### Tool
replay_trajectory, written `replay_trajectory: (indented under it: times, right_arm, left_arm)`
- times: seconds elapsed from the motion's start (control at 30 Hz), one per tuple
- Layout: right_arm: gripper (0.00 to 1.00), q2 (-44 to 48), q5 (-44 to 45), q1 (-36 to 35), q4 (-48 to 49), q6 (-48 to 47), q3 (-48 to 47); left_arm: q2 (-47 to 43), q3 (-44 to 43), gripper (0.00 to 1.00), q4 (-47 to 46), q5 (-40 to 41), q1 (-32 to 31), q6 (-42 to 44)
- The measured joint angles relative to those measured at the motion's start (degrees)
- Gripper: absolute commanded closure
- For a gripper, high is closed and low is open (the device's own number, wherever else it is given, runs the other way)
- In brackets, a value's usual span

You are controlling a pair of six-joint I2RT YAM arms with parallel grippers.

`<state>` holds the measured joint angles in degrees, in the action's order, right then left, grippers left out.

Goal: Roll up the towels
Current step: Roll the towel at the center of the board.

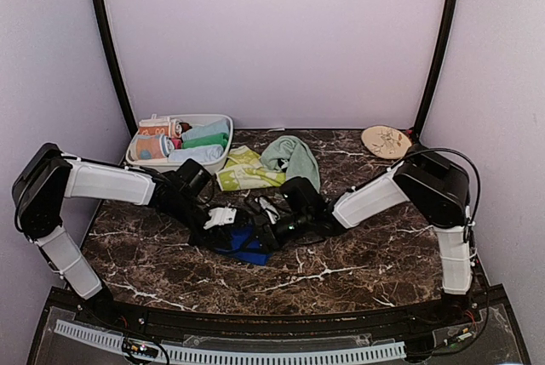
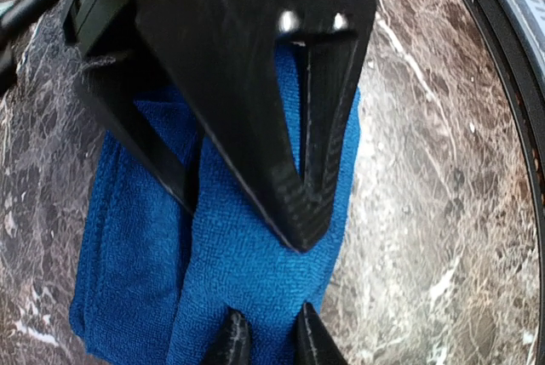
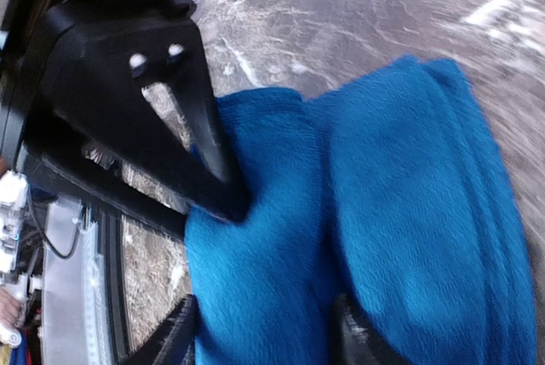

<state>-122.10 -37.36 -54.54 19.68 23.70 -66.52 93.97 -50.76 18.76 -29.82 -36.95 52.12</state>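
Observation:
A deep blue towel (image 1: pixel 248 247) lies folded in thick layers on the marble table between both arms. My left gripper (image 2: pixel 271 341) has its two fingertips close together, pinching a fold of the blue towel (image 2: pixel 213 254) at its near end. My right gripper (image 3: pixel 264 335) stands open, its fingertips wide apart astride a rolled bulge of the blue towel (image 3: pixel 375 229). Each wrist view shows the other gripper's black finger pressed on the cloth. A pale mint green towel (image 1: pixel 292 157) lies crumpled behind them. A yellow-green patterned towel (image 1: pixel 243 169) lies beside it.
A white basket (image 1: pixel 223 120) at the back left holds several rolled towels. A round beige patterned plate (image 1: pixel 386 139) sits at the back right. The table's front edge (image 1: pixel 255 314) runs below the arms.

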Motion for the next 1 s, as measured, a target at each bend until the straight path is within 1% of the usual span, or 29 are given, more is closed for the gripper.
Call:
replay_trajectory:
  times: [0.1, 0.13, 0.17, 0.2, 0.23, 0.37, 0.47, 0.53, 0.63, 0.7, 0.8, 0.87, 0.97, 1.0]
  right_arm:
    - [0.40, 4.55, 2.84, 1.09, 1.16, -0.04, 5.79]
    - [0.35, 6.45, 4.20, 1.51, 1.20, -0.28, 7.65]
    - [0.23, 9.29, 6.12, 2.12, 0.98, -0.79, 10.19]
    - [0.16, 11.32, 7.54, 2.47, 0.74, -1.16, 11.67]
    - [0.15, 14.05, 9.40, 2.91, 0.24, -1.97, 13.46]
    - [0.16, 24.04, 16.83, 3.72, -0.33, -5.90, 18.88]
    - [0.21, 31.71, 21.16, 3.28, 0.04, -9.31, 24.50]
    - [0.23, 37.20, 24.79, 1.84, -0.07, -12.63, 28.72]
    - [0.24, 42.40, 29.88, -3.56, -1.18, -17.97, 31.41]
    - [0.24, 43.39, 33.11, -8.39, -2.47, -21.14, 31.08]
    - [0.25, 41.86, 39.80, -18.05, -6.01, -26.40, 28.79]
    - [0.25, 38.93, 44.26, -23.54, -8.13, -30.03, 26.29]
    - [0.25, 33.20, 49.66, -28.85, -10.01, -36.02, 22.18]
    - [0.25, 31.39, 50.86, -29.66, -10.38, -37.86, 20.96]
  left_arm:
    - [1.22, -1.14, 0.87, 0.02, -1.05, -0.37, -0.46]
    - [1.77, -1.77, 0.88, 0.52, -1.53, -0.39, -0.70]
    - [2.49, -2.60, 0.89, 1.20, -2.14, -0.39, -0.92]
    - [3.30, -3.43, 0.90, 1.97, -2.71, -0.39, -1.25]
    - [4.13, -4.24, 0.92, 2.80, -3.32, -0.28, -1.51]
    - [7.06, -7.43, 0.97, 6.38, -6.23, 0.20, -2.43]
    - [8.66, -9.42, 0.98, 9.44, -8.52, 0.20, -2.93]
    - [9.79, -10.80, 0.99, 12.57, -10.64, 0.17, -3.32]
    - [10.95, -11.45, 1.00, 17.03, -14.29, 0.09, -4.15]
    - [11.45, -11.45, 1.00, 19.54, -16.09, 0.00, -4.92]
    - [12.46, -11.61, 1.00, 22.36, -18.05, -0.13, -6.60]
    - [13.88, -12.44, 1.00, 24.06, -19.21, -0.17, -7.76]
    - [16.24, -14.08, 1.00, 25.64, -20.11, -0.20, -9.55]
    - [16.85, -14.56, 1.00, 26.01, -20.28, -0.20, -10.16]
